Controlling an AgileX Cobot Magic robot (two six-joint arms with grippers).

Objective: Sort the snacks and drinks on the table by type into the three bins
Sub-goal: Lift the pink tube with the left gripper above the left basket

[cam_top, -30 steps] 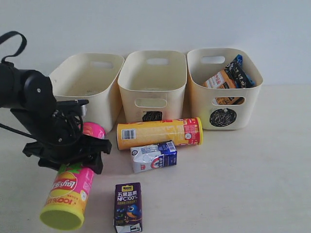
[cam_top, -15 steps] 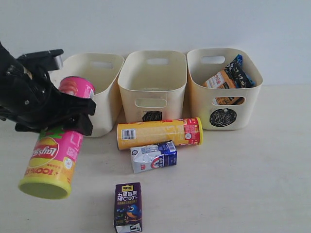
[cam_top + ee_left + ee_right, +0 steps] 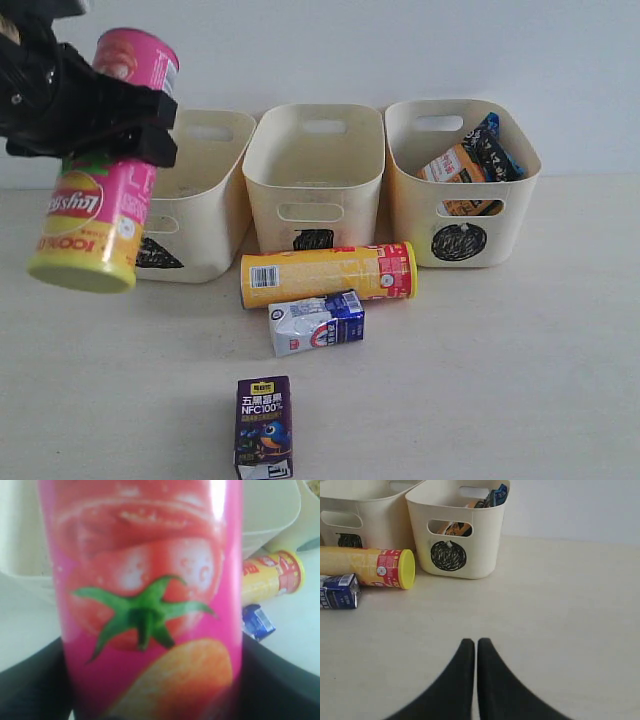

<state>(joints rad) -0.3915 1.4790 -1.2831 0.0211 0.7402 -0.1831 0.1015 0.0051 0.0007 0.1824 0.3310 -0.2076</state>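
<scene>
Item 1. Left gripper point(image 3: 108, 128): clamped across the upper body of the pink chip tube point(image 3: 100, 195). I carry the tube in the air, tilted, lime lid lowest. I judge the height is meant to clear the rim of the triangle-marked bin point(image 3: 210, 225), which stands just beside and below this hand.

Item 2. Right gripper point(image 3: 476, 665): fingers pressed together, holding nothing, parked low over bare table point(image 3: 560, 610).

Item 3. Square-marked bin point(image 3: 315, 185): next beyond the triangle one; nothing shows inside.

Item 4. Circle-marked bin point(image 3: 415, 215): farthest from the left hand; holds the orange bag point(image 3: 452, 165) and blue-and-black bag point(image 3: 492, 148).

Item 5. Still unsorted on the table, below and well apart from the left hand: yellow chip tube point(image 3: 325, 275) lying on its side, white-and-blue carton point(image 3: 315, 322), and purple carton point(image 3: 264, 425) lying flat.
</scene>
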